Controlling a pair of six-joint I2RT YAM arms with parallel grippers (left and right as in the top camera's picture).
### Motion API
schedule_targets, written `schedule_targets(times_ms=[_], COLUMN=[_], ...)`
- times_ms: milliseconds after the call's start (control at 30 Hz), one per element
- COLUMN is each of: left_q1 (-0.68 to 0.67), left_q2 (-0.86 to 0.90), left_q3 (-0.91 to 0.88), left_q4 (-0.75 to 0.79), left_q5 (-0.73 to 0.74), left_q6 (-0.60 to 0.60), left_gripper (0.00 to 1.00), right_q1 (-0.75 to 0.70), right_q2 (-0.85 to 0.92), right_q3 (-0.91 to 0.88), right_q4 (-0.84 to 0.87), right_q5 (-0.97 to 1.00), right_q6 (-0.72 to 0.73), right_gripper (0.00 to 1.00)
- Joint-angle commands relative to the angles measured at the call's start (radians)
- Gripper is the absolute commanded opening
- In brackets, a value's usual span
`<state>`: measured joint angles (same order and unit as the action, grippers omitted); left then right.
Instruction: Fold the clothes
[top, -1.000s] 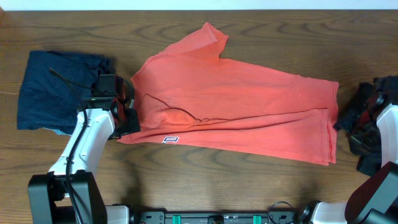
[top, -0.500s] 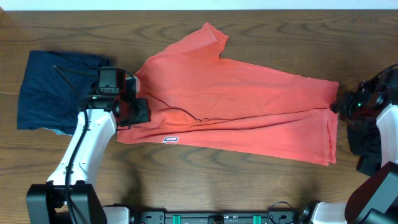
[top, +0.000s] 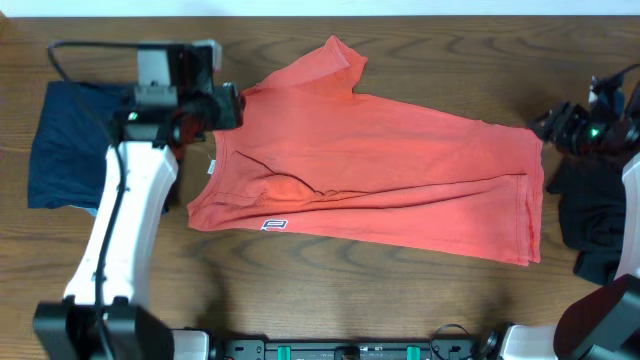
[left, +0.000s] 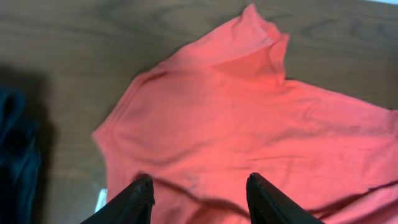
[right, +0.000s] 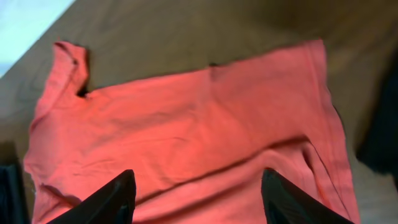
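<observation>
Brown wooden table (top: 400, 290) carries a red shirt (top: 400, 170), spread across its middle and half folded along its length. It looks light, soft and limp, so it should sag and wrinkle; corners and hems seem the best places to pinch. Left gripper (left: 200, 183) and right gripper (right: 198, 177) hover with jaws part open, holding nothing. Whether a sleeve lies under the fold is hidden; the black cloth (top: 590, 215) is partly cut off.

Orange shirt (top: 380, 170) lies between navy garment (top: 65, 150) and black garment (top: 590, 215)
</observation>
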<state>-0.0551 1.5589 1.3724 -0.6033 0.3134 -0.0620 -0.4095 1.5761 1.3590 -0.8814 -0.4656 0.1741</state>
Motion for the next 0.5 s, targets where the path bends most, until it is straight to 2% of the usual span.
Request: schedule_targets(times_ms=[0,133,233,367,467], left_q1=[-0.035,-0.051,-0.05,-0.043,-0.029], left_q2=[0.099,0.174,0.202,0.203,0.203], left_q3=[0.023,0.023,0.023,0.022,0.021], left_q4=[-0.02,-0.163,-0.267,-0.398,-0.489], left_q5=[0.011,-0.005,-0.059,-0.157,-0.192], left_q6=[0.023,0.024,0.024,0.025,0.024], left_gripper=[0.5,0.49,0.48,0.49,0.5], right_q1=[0.037,0.066,0.072,0.062,0.05], right_q2=[-0.002,0.022,0.05,0.081,0.095], right_q3=[0.013,0.001,-0.073,-0.232,-0.331], right_q4=[-0.032,-0.187,-0.255,-0.241,-0.18], right_q5=[-0.008,0.144,0.263,0.274,0.275], right_q6=[-0.033,0.0,0.012,0.014,0.051], right_gripper=[0.64,0.62,0.71,0.79,0.8])
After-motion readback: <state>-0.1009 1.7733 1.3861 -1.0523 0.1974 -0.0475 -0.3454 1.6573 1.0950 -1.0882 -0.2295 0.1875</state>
